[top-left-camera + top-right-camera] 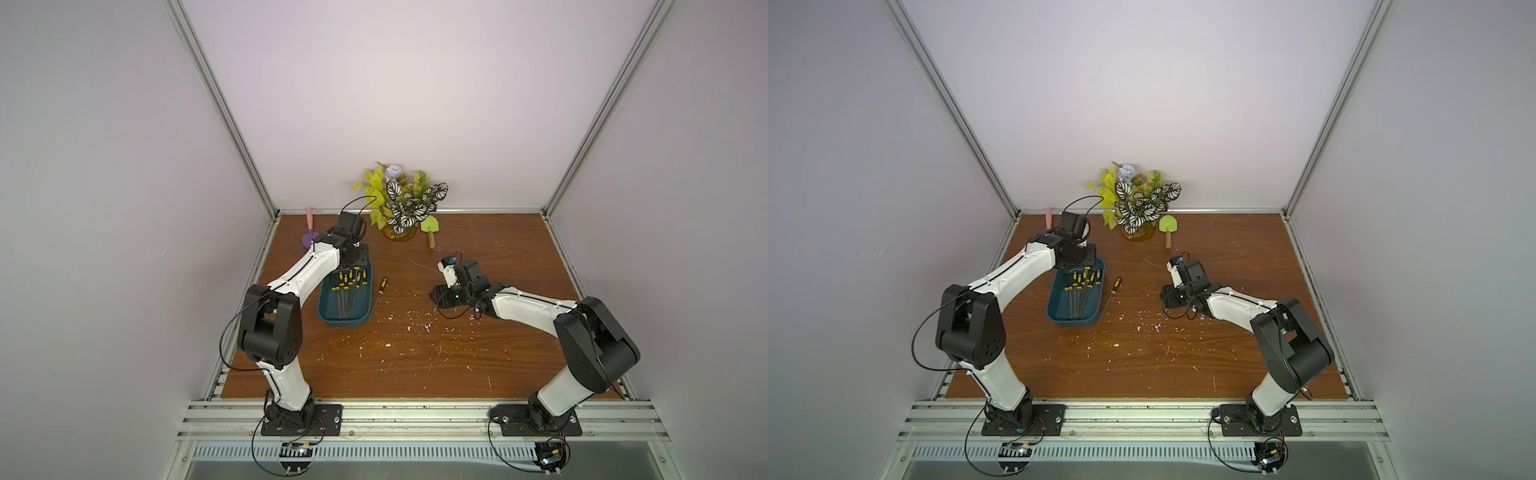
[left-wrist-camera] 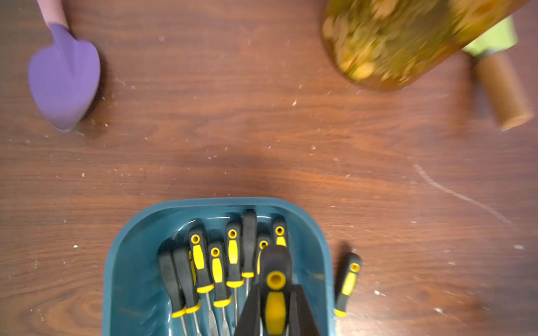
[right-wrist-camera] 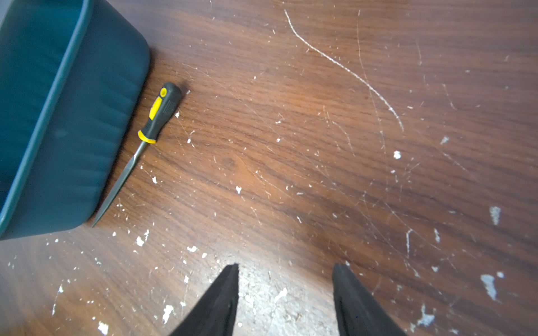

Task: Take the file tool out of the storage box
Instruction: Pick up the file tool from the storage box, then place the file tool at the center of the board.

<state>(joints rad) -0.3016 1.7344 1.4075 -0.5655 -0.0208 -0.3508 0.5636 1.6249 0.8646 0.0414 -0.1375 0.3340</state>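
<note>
We see the left pincer (image 2: 275,291) pressed together on the black-and-yellow handle of one file tool (image 2: 276,259), with a dark finger on either side of it. The file tool sits between those fingers, over the far end of the storage box (image 2: 128,261), and its handle looks nearer the wrist camera than the rest. Just below and ahead of the fingertips, the other files (image 2: 217,270) lie side by side in the box. Their handles point toward its far wall and their thin shafts run back under the pincer.

A loose file (image 3: 158,113) lies on the wooden table (image 3: 320,145) just beside the box's long wall, on the side facing the right pincer (image 3: 285,266). We find it in both top views (image 1: 381,286) (image 1: 1115,286).

The right pincer is spread with nothing between its fingers. It is low over bare, scratched table, well apart from the box (image 1: 343,324).

Beyond the left pincer's tips, past the box, we see a purple trowel (image 2: 64,81), an amber vase (image 2: 393,43) of foliage and a green trowel (image 1: 430,228).
</note>
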